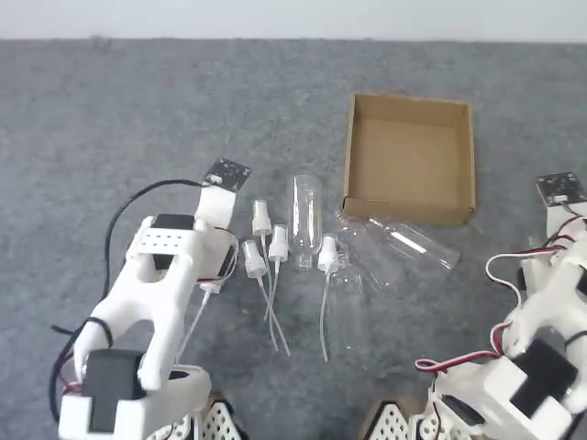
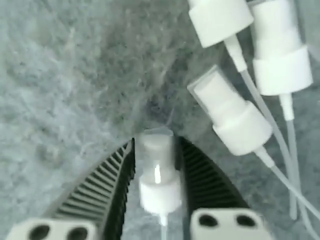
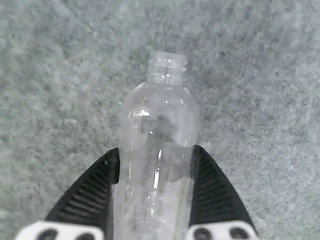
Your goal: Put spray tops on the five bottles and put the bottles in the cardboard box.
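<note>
The white plastic spray top (image 2: 159, 182) pinched in the left claw (image 2: 156, 146) may slip and miss the clear plastic bottle (image 3: 160, 112) clamped in the right claw (image 3: 156, 152)

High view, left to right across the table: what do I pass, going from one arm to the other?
left arm → three loose spray tops → clear bottle lying flat → cardboard box → right arm
</note>
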Robot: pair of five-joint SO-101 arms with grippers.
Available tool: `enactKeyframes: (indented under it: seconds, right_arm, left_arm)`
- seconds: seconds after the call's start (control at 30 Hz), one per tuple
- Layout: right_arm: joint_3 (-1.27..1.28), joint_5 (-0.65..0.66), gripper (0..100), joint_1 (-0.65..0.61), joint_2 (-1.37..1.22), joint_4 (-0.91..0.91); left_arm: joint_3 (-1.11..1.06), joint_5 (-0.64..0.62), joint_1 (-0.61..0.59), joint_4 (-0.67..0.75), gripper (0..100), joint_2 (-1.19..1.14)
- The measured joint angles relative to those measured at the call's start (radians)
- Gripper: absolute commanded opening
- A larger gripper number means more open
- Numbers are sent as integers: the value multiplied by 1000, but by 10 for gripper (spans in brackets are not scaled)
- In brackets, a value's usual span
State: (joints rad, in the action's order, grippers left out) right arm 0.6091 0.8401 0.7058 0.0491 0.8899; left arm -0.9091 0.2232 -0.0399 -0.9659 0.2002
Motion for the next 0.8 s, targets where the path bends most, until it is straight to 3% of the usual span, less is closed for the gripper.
enactKeyframes:
  seconds: [0.37, 0.6, 0.8]
  right_arm:
    - [-6, -8, 10, 0, 0, 0]
    - [-14, -51, 200, 0, -9, 6]
    - [-23, -69, 218, -3, -25, 15]
  left_arm:
    - [-8, -2, 0, 17, 12, 12]
    - [-35, -54, 38, -8, 12, 232]
    - [-167, -91, 91, -8, 13, 410]
